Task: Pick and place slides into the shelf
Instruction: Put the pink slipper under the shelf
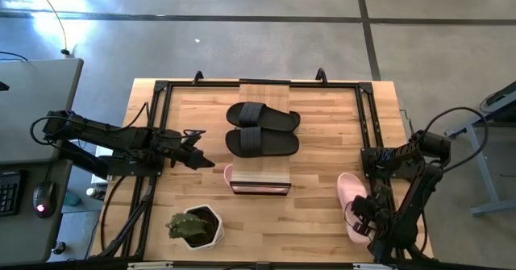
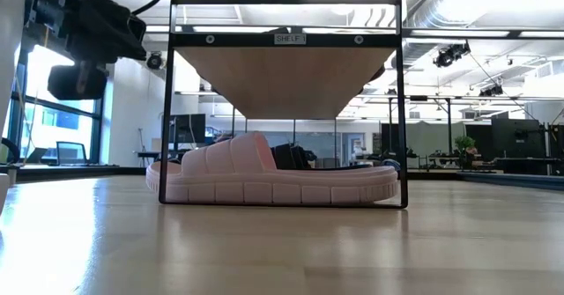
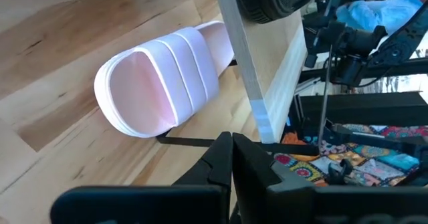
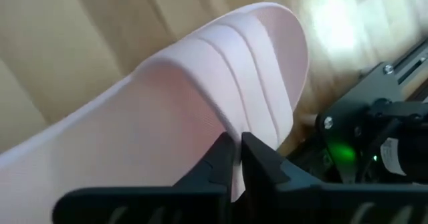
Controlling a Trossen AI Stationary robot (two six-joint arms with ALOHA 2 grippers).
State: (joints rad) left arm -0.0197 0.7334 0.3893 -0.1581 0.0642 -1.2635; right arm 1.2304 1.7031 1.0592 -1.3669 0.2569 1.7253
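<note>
Open-plan lab: exposed ceiling ducts (image 2: 493,18), distant workstations (image 2: 70,151)

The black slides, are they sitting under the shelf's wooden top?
No, in the high view both black slides lie on top of the shelf; only a pink slide sits underneath.

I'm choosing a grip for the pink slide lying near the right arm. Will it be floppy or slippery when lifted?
The pink slide looks like thick moulded foam, so probably light and fairly stiff. Its ribbed strap should give the fingers purchase, though it may flex. The right gripper is close over it.
</note>
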